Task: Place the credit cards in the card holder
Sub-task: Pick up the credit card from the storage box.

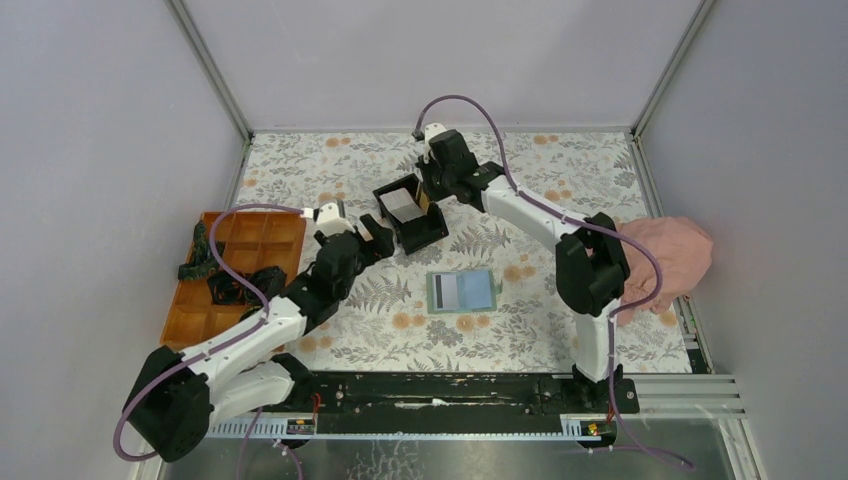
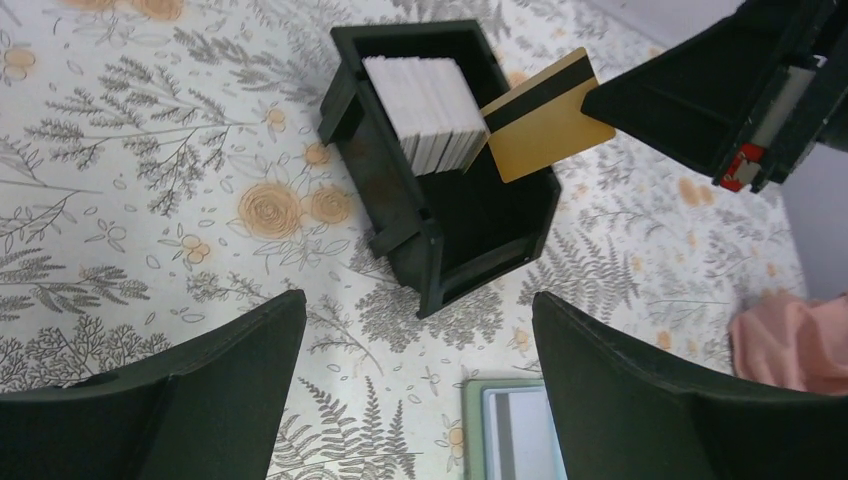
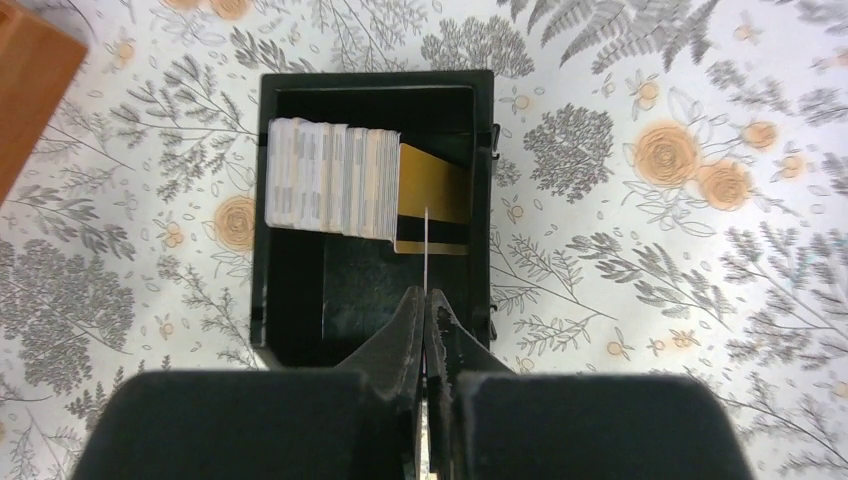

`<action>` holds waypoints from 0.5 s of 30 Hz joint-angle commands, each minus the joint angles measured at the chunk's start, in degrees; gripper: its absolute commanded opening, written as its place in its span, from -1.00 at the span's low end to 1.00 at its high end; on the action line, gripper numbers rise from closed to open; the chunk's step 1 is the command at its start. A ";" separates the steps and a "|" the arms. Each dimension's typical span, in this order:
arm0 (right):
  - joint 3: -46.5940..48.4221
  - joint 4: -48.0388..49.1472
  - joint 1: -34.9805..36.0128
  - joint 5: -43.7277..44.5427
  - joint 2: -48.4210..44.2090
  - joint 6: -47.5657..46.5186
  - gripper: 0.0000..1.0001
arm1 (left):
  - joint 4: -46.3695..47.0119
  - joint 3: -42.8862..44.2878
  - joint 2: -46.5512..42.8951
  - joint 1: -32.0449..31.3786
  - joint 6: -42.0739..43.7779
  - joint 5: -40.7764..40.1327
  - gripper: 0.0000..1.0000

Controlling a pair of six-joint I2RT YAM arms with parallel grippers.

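As the right gripper [image 3: 425,300] pinches a gold card [image 2: 545,130], white cards [image 2: 425,105] stand boxed.

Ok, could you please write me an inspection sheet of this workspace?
Surface: floral mat, flat.
Job's things: card stack in black box; green wallet lies flat on the mat.
Clutter: orange tray holding black items; pink cloth.
Grippers: left gripper open, empty; right gripper shut on one card.
Cables: purple cables loop above the mat.
Surroundings: grey walls.
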 commanded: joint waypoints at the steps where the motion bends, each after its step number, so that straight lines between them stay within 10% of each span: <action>1: -2.48 2.85 1.49 4.60 -8.89 -2.21 -1.00 | 3.69 1.99 -3.84 0.43 1.41 0.59 0.80; 15: -25.12 -0.58 3.55 -6.77 -36.41 5.73 -1.00 | 11.10 -1.08 -12.53 0.38 10.63 26.88 0.79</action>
